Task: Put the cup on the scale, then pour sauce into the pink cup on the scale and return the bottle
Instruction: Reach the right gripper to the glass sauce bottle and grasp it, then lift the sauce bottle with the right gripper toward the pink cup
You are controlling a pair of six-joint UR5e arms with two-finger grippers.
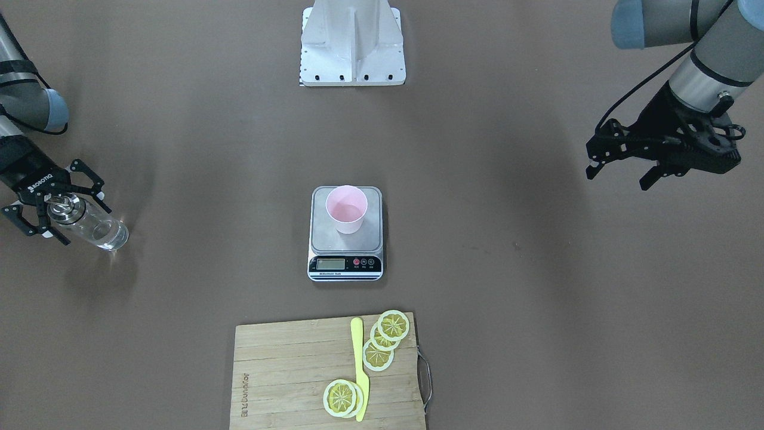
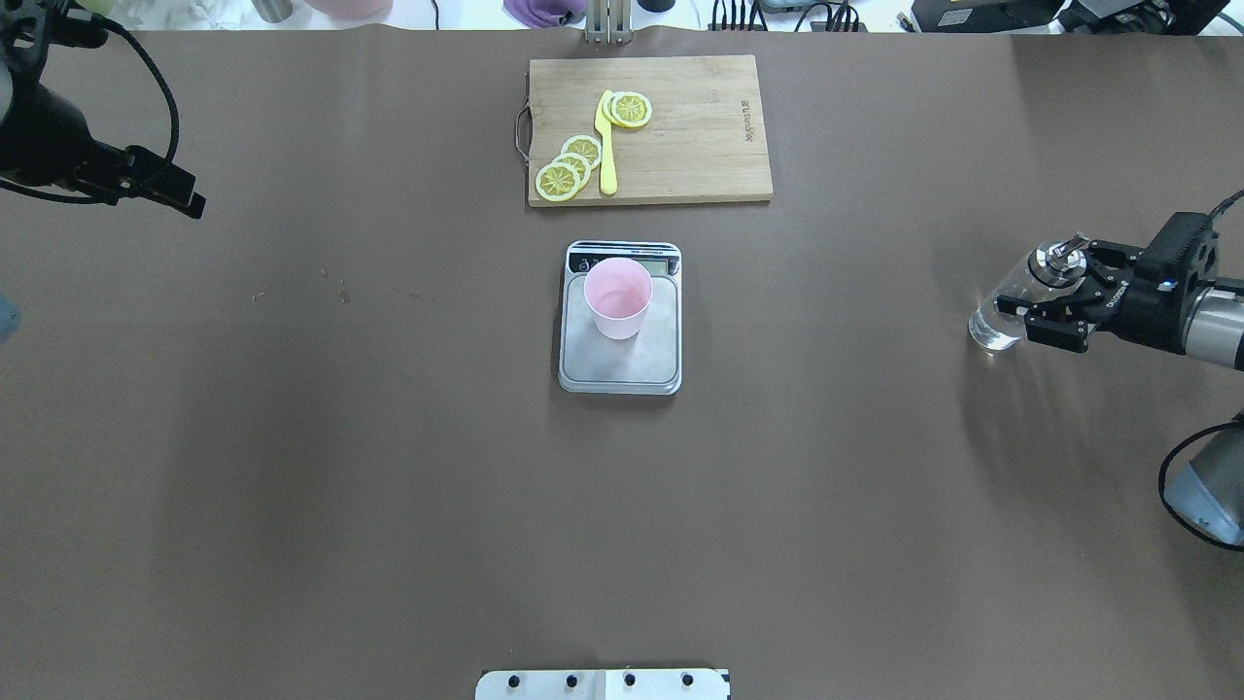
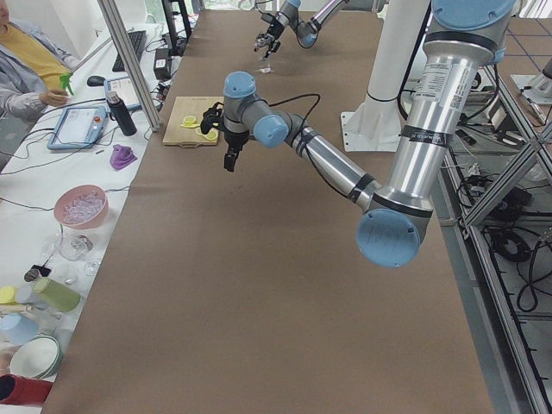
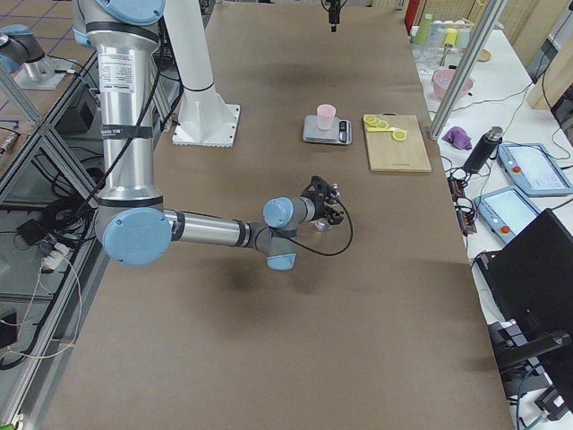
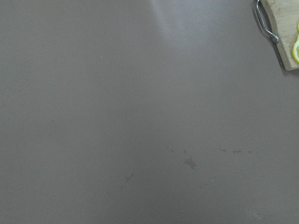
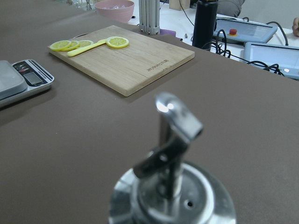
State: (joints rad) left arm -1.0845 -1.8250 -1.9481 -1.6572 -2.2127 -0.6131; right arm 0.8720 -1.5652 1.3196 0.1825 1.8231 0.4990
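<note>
**Bottle (image 1: 110,236) between the fingers, cup (image 2: 617,297) set on the scale (image 2: 622,367)**

Seen from overhead, the left gripper (image 1: 618,178) hangs at the far left, off the table (image 2: 875,486). Its fingers are spread and hold nothing, and it is well apart from every task thing.

In the middle, the cup stands upright near the centre of the scale, so the first step reads as done. Whether the cup is already filled cannot be told.

At the far right, the bottle stands upright on the table. The right gripper (image 1: 83,224) slants down at its neck, one finger on each side just under the metal cap (image 2: 1057,258). Whether the pads press the glass or stand just off it cannot be told.

The step in hand is most likely taking up the bottle for the pour. The next move would call for a firm hold on the neck, a straight lift and a long carry leftward to the scale. Then comes a tilt with the spout (image 6: 175,121) over the cup's rim, gentle enough not to knock the light cup.
</note>
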